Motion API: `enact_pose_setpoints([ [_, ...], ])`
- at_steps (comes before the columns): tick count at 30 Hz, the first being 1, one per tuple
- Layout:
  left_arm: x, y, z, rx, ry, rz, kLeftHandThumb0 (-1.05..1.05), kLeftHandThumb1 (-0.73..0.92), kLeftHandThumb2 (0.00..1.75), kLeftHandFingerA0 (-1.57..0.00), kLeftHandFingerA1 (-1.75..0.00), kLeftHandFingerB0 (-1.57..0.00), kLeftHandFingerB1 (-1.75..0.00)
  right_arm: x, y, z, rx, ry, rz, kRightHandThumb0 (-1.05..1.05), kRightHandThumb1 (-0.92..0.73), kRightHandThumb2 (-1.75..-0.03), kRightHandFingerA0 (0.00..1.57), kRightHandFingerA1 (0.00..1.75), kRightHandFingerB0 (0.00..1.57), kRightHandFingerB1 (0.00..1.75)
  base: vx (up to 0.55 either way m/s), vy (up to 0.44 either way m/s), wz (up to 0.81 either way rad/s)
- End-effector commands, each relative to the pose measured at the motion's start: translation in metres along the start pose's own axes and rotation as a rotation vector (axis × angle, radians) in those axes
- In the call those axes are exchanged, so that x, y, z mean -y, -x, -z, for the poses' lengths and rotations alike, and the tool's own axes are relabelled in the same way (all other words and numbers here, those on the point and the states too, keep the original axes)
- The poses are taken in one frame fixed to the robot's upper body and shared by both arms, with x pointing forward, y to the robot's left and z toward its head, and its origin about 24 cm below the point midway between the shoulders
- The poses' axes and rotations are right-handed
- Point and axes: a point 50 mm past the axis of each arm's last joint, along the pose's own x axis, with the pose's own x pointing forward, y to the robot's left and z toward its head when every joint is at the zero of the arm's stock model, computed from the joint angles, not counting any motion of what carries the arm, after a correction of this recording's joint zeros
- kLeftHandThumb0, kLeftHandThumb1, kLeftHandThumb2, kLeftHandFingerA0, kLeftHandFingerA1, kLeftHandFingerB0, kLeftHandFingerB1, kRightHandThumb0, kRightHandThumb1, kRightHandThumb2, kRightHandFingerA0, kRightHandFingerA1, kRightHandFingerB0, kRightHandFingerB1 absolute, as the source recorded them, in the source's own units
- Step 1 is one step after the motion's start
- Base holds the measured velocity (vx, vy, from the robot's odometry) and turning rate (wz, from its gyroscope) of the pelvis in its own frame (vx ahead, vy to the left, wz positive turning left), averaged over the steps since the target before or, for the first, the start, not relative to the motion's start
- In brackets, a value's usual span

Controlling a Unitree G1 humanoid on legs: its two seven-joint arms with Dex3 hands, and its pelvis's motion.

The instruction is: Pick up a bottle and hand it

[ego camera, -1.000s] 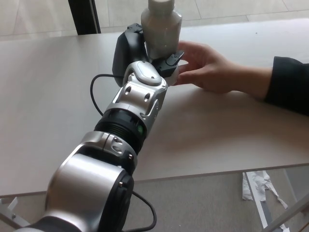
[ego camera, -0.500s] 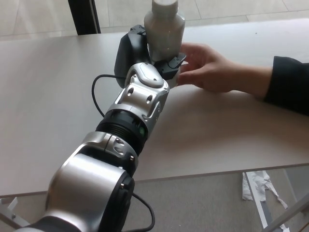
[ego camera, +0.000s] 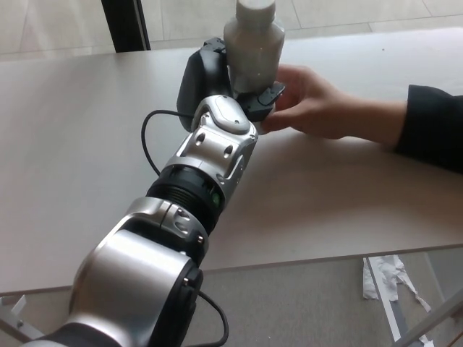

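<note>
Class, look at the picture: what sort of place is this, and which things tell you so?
Probably an indoor lab or office: a plain table, a tiled floor behind it, and a robot's left hand holding a bottle beside a person's hand.

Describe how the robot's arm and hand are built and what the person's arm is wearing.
The left hand is black with thick fingers, on a glossy silver wrist shell. The forearm has a black ribbed ring with a small green mark, then a rounded silver casing. A thin black cable loops beside it. The person's sleeve is dark.
</note>
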Motion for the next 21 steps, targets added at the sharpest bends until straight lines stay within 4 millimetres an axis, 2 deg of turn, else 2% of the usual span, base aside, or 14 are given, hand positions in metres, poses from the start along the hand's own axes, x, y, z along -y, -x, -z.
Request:
enact_pose_setpoints([
  [1,0.107,0.080,-0.010,-0.067,0.153,0.411,-0.42,0.67,0.60,-0.68,-1.16,-0.16,-0.29,-0.040,-0.001,-0.034,0.159,-0.015,-0.154,-0.54,-0.54,-0.58,0.96,1.28,0.42,0.38,0.00,0.000,0.00],
  [6,0.107,0.080,-0.003,-0.071,0.117,0.430,-0.49,0.70,0.62,-0.28,-0.52,-0.17,-0.29,-0.040,-0.001,-0.033,0.162,-0.008,-0.139,-0.57,-0.52,-0.58,1.05,1.30,0.40,0.38,0.00,0.000,0.00],
  [9,0.108,0.080,-0.004,-0.075,0.127,0.451,-0.51,0.69,0.62,-0.22,-0.45,-0.14,-0.27,-0.040,0.000,-0.034,0.165,-0.005,-0.140,-0.55,-0.55,-0.57,0.91,1.12,0.42,0.38,0.00,0.000,0.00],
  [10,0.108,0.080,-0.004,-0.072,0.135,0.470,-0.51,0.69,0.61,-0.18,-0.44,-0.12,-0.26,-0.038,0.000,-0.033,0.161,0.002,-0.134,-0.58,-0.42,-0.84,0.98,1.13,0.34,0.51,0.00,0.000,0.00],
  [11,0.107,0.079,-0.005,-0.069,0.145,0.474,-0.51,0.68,0.62,-0.26,-0.51,-0.12,-0.24,-0.038,0.000,-0.033,0.161,0.008,-0.131,-0.61,-0.43,-0.83,0.98,1.16,0.35,0.50,0.00,0.000,0.00],
  [12,0.106,0.077,-0.005,-0.072,0.143,0.473,-0.52,0.68,0.60,-0.31,-0.57,-0.09,-0.26,-0.038,-0.001,-0.032,0.161,0.012,-0.133,-0.55,-0.54,-0.59,0.93,1.30,0.40,0.38,0.00,0.000,0.00],
  [13,0.105,0.076,-0.005,-0.083,0.174,0.475,-0.56,0.53,0.86,-0.40,-0.71,-0.05,-0.31,-0.038,-0.001,-0.031,0.151,0.002,-0.131,-0.59,-0.40,-0.84,1.00,1.19,0.32,0.50,0.00,0.000,0.00],
  [14,0.104,0.074,-0.005,-0.089,0.190,0.479,-0.55,0.54,0.85,-0.54,-0.87,-0.05,-0.28,-0.038,-0.001,-0.031,0.155,-0.006,-0.133,-0.63,-0.41,-0.83,1.03,1.21,0.33,0.50,0.00,0.000,0.00],
  [15,0.101,0.071,-0.002,-0.091,0.183,0.491,-0.53,0.66,0.59,-0.23,-0.70,-0.03,-0.25,-0.038,-0.001,-0.030,0.142,-0.016,-0.133,-0.65,-0.42,-0.82,1.04,1.23,0.34,0.50,0.00,0.000,0.00],
  [16,0.100,0.070,-0.003,-0.090,0.165,0.494,-0.57,0.63,0.63,-0.22,-0.69,-0.05,-0.16,-0.037,0.000,-0.029,0.143,-0.018,-0.135,-0.54,-0.53,-0.58,0.98,1.35,0.42,0.38,0.00,0.000,0.00],
  [18,0.097,0.067,-0.004,-0.086,0.137,0.495,-0.57,0.63,0.63,-0.22,-0.69,-0.05,-0.16,-0.036,0.000,-0.029,0.149,-0.023,-0.137,-0.54,-0.53,-0.58,0.98,1.35,0.42,0.38,0.00,0.000,0.00],
  [19,0.094,0.064,-0.003,-0.070,0.129,0.494,-0.60,0.65,0.60,-0.29,-0.76,0.00,-0.23,-0.036,0.000,-0.028,0.148,-0.012,-0.139,-0.62,-0.41,-0.83,1.00,1.22,0.33,0.50,0.00,0.000,0.00],
  [20,0.084,0.056,-0.003,-0.050,0.119,0.506,-0.63,0.66,0.61,-0.17,-0.66,0.00,-0.15,-0.035,-0.001,-0.028,0.138,-0.015,-0.142,-0.58,-0.40,-0.84,1.01,1.21,0.33,0.50,0.00,0.000,0.00],
  [21,0.078,0.051,-0.004,-0.032,0.093,0.501,-0.62,0.57,0.75,-0.11,-0.58,0.00,-0.06,-0.035,-0.001,-0.029,0.137,-0.011,-0.140,-0.54,-0.53,-0.58,0.96,1.38,0.42,0.38,0.00,0.000,0.00],
])
